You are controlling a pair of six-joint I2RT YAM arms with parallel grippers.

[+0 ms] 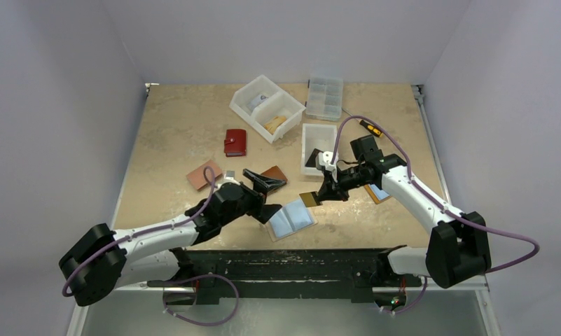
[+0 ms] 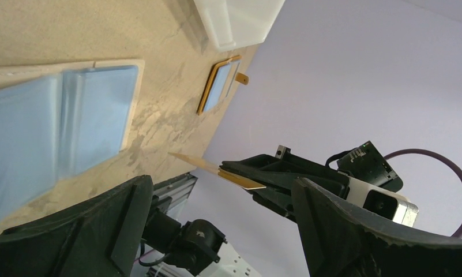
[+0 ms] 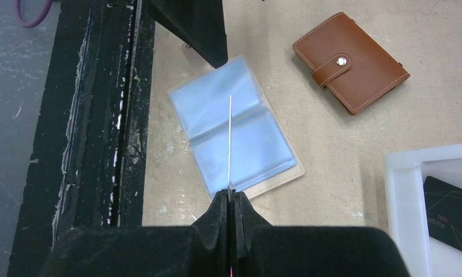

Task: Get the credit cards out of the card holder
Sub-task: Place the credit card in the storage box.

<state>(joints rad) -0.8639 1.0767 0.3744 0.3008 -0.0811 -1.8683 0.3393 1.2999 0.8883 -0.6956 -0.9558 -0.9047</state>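
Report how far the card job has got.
Done: one black card lies in the white tray. In hand: the right hand is shut on a gold card, in the air by the open card holder; the left hand is open beside it. Left: setting that card down, likely in the tray. Whether the blue sleeves hold more I cannot tell; the brown wallet is shut.

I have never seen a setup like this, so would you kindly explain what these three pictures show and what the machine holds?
Two robot arms are bolted at the near edge of a table. One picture looks down from above; the other two come from cameras on each wrist. The right gripper is shut on a thin gold credit card. The left gripper is open, holding nothing. Beneath lies an open card holder with blue sleeves; a brown wallet and white bins lie nearby.
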